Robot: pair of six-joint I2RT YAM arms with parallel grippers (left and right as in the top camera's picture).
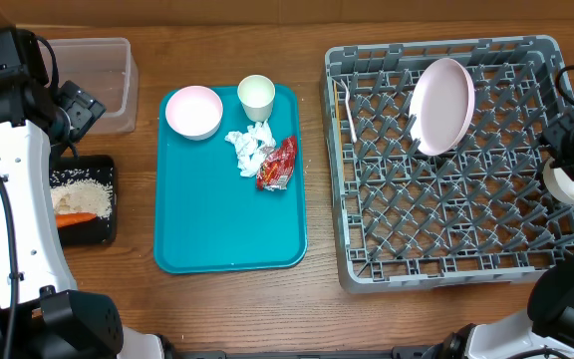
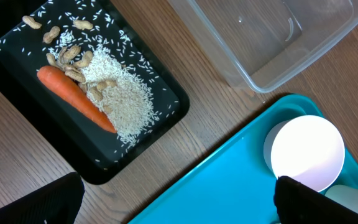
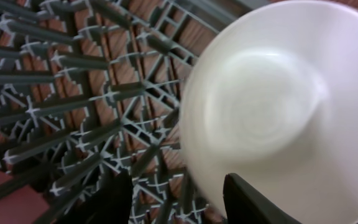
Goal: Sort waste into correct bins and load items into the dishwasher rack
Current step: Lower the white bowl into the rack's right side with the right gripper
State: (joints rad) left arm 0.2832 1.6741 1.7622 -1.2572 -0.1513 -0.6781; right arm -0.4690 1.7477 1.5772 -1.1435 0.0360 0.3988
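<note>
The pale pink plate [image 1: 441, 105] leans tilted among the pegs of the grey dishwasher rack [image 1: 446, 229]. In the right wrist view the plate [image 3: 278, 106] looks blurred; my right gripper [image 3: 182, 202] stands half open, its rim in the gap but not gripped. A white bowl [image 1: 193, 110], a white cup [image 1: 255, 96], crumpled tissue [image 1: 249, 148] and a red wrapper [image 1: 277, 164] lie on the teal tray [image 1: 227, 229]. The black tray [image 2: 23, 87] holds a carrot [image 2: 76, 98], nuts [image 2: 67, 55] and rice [image 2: 126, 102]. My left gripper [image 2: 179, 205] hangs open near the clear tub's front edge, holding nothing.
The clear tub [image 1: 108, 70] sits at the back left, beside the black tray [image 1: 96, 231]. A thin utensil [image 1: 347, 110] lies in the rack's left part. Bare wood separates the trays and the rack. My right arm [image 1: 571, 150] stands over the rack's right wall.
</note>
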